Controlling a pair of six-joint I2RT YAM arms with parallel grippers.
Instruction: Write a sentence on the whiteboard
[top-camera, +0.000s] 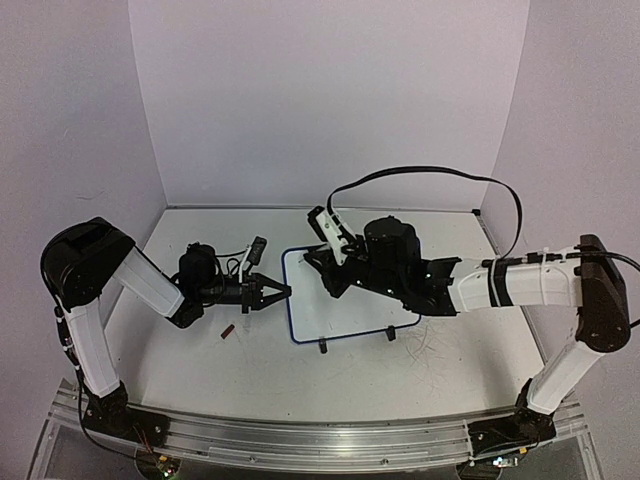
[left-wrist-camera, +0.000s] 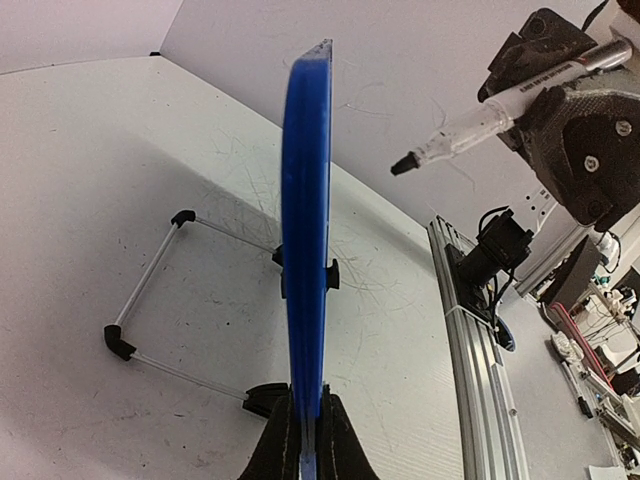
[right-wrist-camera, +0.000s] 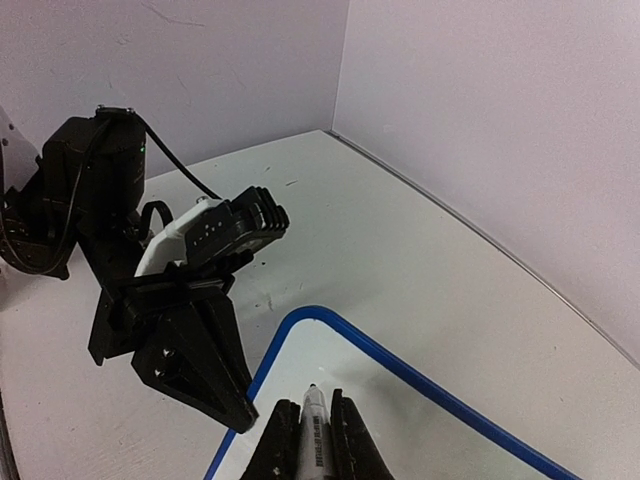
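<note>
- Whiteboard (top-camera: 345, 310): stands on the table (top-camera: 250, 370) between the two arms, propped on its wire stand (left-wrist-camera: 120, 342). No lettering is legible on its face in any view.
- Handling: a thin, stiff, light panel on a light stand. It is judged likely to slide or tip back under pen pressure. The face is smooth, so take hold at the blue rim, not on the writing area.
- Left gripper (top-camera: 283, 292): clamped on the rim at the board's left edge, one finger on each face. This point braces the board and leaves the face free.
- Right gripper (right-wrist-camera: 312, 425): closed around the marker (left-wrist-camera: 470, 125). The uncapped tip hovers near the far left corner, apart from the surface.
- Marker barrel: slim and smooth, judged prone to twist in the jaws. Apply light contact.
</note>
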